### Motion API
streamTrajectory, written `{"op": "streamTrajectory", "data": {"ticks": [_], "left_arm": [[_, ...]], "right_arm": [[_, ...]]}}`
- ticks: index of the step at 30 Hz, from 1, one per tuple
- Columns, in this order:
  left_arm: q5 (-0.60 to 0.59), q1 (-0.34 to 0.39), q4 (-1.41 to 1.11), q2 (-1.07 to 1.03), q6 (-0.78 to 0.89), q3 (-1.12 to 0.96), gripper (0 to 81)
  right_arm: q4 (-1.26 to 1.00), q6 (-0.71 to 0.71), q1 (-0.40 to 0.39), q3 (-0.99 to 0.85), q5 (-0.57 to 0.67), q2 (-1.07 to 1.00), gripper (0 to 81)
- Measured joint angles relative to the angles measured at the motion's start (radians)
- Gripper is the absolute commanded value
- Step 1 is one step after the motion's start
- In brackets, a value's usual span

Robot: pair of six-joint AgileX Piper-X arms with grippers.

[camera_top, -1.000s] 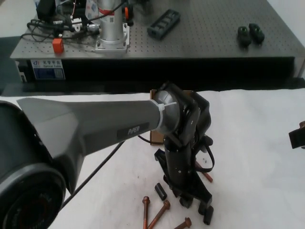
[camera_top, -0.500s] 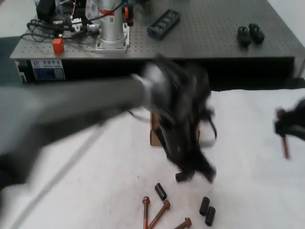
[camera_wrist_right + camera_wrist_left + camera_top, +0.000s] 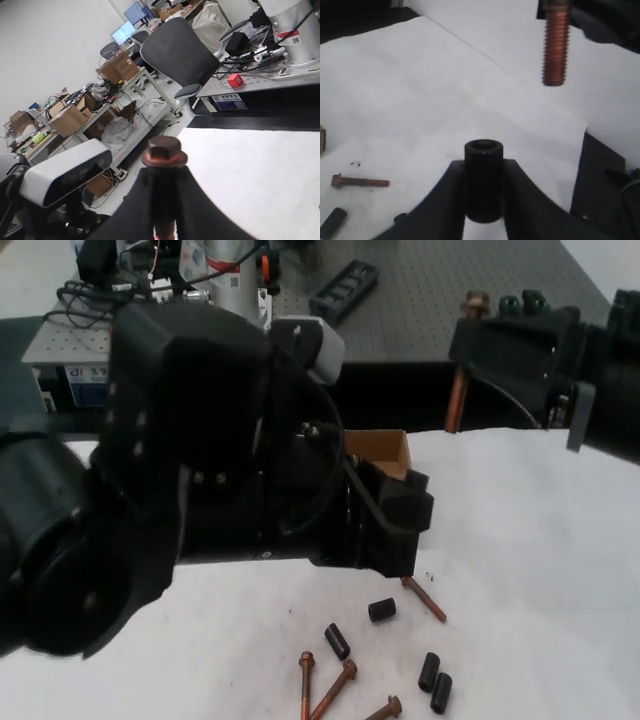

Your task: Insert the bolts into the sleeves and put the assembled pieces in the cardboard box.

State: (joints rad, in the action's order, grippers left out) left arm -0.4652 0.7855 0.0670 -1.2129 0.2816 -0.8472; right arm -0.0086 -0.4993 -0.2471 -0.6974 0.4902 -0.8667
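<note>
Left gripper (image 3: 484, 172) is clasping a black cylindrical sleeve (image 3: 484, 187), right gripper (image 3: 162, 180) a copper-coloured threaded bolt (image 3: 164, 151). The bolt is hanging off-axis beyond the left gripper, needing centring over the bore.

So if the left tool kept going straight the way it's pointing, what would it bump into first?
Probably the bolt held by the right tool, though its tip sits a little off the sleeve's line and depth is unclear; if it misses, the white cloth.
</note>
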Motion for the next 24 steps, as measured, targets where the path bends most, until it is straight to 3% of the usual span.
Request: {"op": "streamTrajectory", "data": {"ticks": [9, 24], "left_arm": [[-0.062, 0.0, -0.067, 0.001, 0.004, 0.003, 0.7], [-0.04, 0.0, -0.095, 0.001, 0.007, 0.013, 0.7]], "right_arm": [[-0.002, 0.001, -0.046, 0.002, -0.01, -0.011, 3.0], [0.069, 0.062, -0.045, 0.002, -0.063, -0.011, 3.0]]}}
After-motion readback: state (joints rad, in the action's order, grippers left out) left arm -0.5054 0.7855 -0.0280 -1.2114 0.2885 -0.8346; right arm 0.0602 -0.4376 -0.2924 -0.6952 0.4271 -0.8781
